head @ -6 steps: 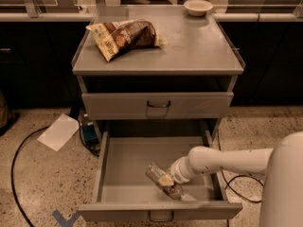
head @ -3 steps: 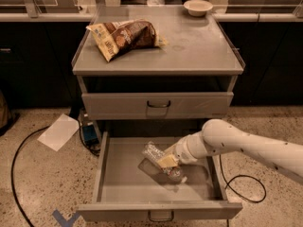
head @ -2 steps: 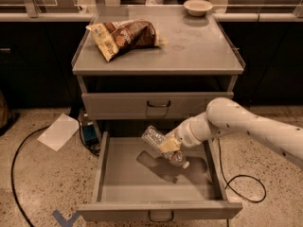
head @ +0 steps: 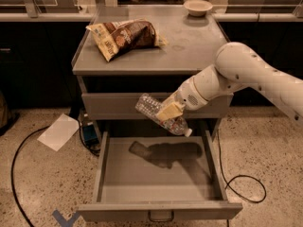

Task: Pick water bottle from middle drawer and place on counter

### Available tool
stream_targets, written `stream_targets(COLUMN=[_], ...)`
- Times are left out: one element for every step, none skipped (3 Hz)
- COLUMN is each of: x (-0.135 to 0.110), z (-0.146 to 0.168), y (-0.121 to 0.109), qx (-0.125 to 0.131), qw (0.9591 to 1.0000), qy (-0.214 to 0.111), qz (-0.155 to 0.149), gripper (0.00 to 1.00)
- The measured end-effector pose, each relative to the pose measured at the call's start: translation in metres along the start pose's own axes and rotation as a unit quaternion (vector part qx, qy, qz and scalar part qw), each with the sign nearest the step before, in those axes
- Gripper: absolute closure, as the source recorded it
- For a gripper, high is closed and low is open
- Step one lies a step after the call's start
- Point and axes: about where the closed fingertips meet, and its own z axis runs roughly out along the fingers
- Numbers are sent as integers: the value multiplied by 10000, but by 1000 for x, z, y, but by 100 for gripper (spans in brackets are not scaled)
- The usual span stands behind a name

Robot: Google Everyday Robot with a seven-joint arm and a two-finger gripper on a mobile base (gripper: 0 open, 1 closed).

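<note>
My gripper (head: 169,111) is shut on the water bottle (head: 152,109), a clear ribbed bottle held tilted, cap end (head: 188,133) down to the right. It hangs in the air in front of the closed upper drawer, above the open middle drawer (head: 161,174). The drawer floor is bare and carries the shadow of the bottle and arm. The counter (head: 189,41) is the grey cabinet top behind and above the gripper. My white arm (head: 246,74) reaches in from the right.
A brown and yellow snack bag (head: 124,36) lies on the counter's left half. A small white bowl (head: 198,6) stands at its back right. A white paper (head: 58,131) and black cables (head: 239,186) lie on the floor beside the cabinet.
The gripper has lifted the water bottle out of the middle drawer, up and slightly right, to the height of the upper drawer front. The drawer floor is now bare.
</note>
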Motion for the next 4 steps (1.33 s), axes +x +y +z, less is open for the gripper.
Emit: stream_targets(x=[0,-4,-18,-43], z=[0,-8,-38,-82], y=[0,-8,-23,-38], qx=[3,22,-56,-179], qw=[10000,10000,9995,9990], qy=[-3,29,-36,-126], qz=[0,90,298,383], gripper=[100,100,100,100])
